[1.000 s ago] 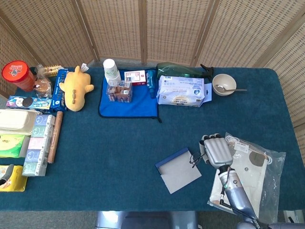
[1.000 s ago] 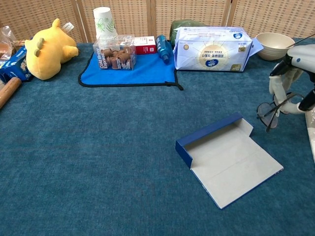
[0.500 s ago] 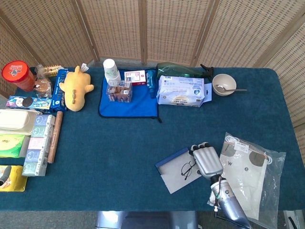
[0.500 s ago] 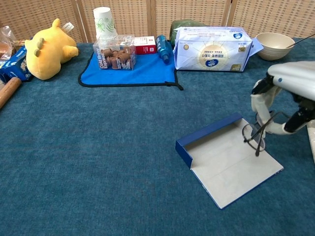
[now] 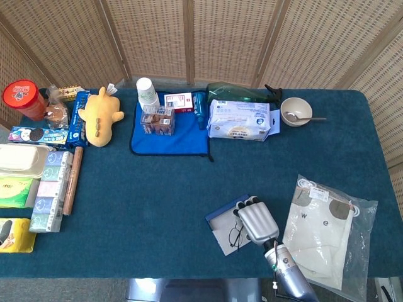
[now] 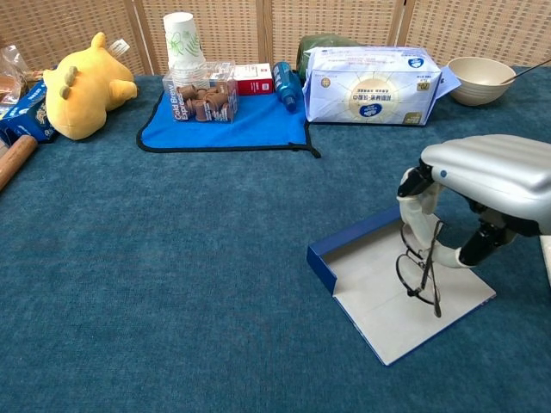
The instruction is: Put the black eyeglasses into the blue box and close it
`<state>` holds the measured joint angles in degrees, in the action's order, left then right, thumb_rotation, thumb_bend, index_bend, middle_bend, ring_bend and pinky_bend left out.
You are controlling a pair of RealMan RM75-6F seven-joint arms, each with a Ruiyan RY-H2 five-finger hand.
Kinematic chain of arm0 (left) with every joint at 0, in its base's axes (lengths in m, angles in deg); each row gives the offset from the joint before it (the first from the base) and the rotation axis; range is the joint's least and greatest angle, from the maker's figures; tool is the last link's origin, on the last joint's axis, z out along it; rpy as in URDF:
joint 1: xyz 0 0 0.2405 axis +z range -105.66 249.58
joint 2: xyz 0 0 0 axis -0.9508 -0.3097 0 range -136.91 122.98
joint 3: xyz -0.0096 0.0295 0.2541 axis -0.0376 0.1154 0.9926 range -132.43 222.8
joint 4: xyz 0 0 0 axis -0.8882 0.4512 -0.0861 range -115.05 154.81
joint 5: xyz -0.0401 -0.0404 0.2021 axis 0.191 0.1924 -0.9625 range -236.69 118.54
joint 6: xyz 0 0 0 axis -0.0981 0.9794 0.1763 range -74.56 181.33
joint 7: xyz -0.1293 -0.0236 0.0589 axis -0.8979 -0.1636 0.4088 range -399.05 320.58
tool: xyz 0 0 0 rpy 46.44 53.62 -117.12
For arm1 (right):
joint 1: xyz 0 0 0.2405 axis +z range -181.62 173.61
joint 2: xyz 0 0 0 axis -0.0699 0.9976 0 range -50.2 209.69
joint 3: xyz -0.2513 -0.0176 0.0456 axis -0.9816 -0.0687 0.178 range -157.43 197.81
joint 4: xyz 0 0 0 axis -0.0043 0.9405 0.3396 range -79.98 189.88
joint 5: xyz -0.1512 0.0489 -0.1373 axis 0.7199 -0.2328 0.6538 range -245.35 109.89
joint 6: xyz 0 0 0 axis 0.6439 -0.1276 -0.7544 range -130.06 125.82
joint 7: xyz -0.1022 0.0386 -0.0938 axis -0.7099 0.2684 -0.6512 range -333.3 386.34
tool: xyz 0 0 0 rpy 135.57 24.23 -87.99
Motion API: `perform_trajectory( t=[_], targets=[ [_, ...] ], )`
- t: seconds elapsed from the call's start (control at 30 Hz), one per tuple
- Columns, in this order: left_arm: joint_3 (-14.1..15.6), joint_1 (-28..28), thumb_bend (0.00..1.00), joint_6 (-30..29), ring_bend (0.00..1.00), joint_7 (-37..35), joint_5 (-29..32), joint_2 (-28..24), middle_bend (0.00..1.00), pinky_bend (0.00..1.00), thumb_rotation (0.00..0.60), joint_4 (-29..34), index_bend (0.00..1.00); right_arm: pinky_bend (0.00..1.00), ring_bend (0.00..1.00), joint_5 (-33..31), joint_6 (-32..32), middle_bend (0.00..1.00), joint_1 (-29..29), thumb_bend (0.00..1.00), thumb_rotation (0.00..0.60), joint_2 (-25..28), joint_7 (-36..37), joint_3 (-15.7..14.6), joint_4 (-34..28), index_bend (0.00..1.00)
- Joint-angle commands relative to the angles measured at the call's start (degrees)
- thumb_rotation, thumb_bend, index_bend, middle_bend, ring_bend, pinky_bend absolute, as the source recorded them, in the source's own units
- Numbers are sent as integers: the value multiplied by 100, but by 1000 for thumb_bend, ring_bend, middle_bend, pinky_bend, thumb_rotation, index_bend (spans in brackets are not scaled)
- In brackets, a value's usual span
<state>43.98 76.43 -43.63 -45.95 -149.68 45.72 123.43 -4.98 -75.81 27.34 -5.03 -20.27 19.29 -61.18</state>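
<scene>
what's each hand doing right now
Left hand: not in view.
Right hand: holding the glasses over the open box.

You see a dark teal table point(image 6: 172, 284). The box point(image 6: 344, 243) is blue outside and pale grey inside. The glasses point(image 6: 419, 274) are black, held by your silver right hand point(image 6: 482, 185). The plush toy point(image 6: 82, 83) is yellow. The cloth point(image 6: 250, 125) is bright blue with a black edge. The bowl point(image 6: 479, 79) is cream.
</scene>
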Motion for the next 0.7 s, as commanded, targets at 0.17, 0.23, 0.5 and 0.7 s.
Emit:
perform_trajectory(
  t=[0.17,0.23,0.5,0.7],
  targets=[
    [6,23,319,-31,0,-31,-11,9,20,0,532,-30,81,285,401,-94,68,430,31,292,600,-155,-97,43,185,646],
    [8,27,318,-39,0,-43,-22,9,20,0,535,-41,81,284,401,-109,53,430,30,292,600,-211,-140,60,262,646],
    [14,45,320,-70,0,-66,-51,16,20,0,532,-64,80,282,378,-140,29,395,15,318,600,-316,-295,46,366,595],
    [11,60,318,-114,0,-85,-78,29,20,0,535,-88,80,282,330,-243,65,334,36,318,600,-348,-416,55,424,472]
  ],
)
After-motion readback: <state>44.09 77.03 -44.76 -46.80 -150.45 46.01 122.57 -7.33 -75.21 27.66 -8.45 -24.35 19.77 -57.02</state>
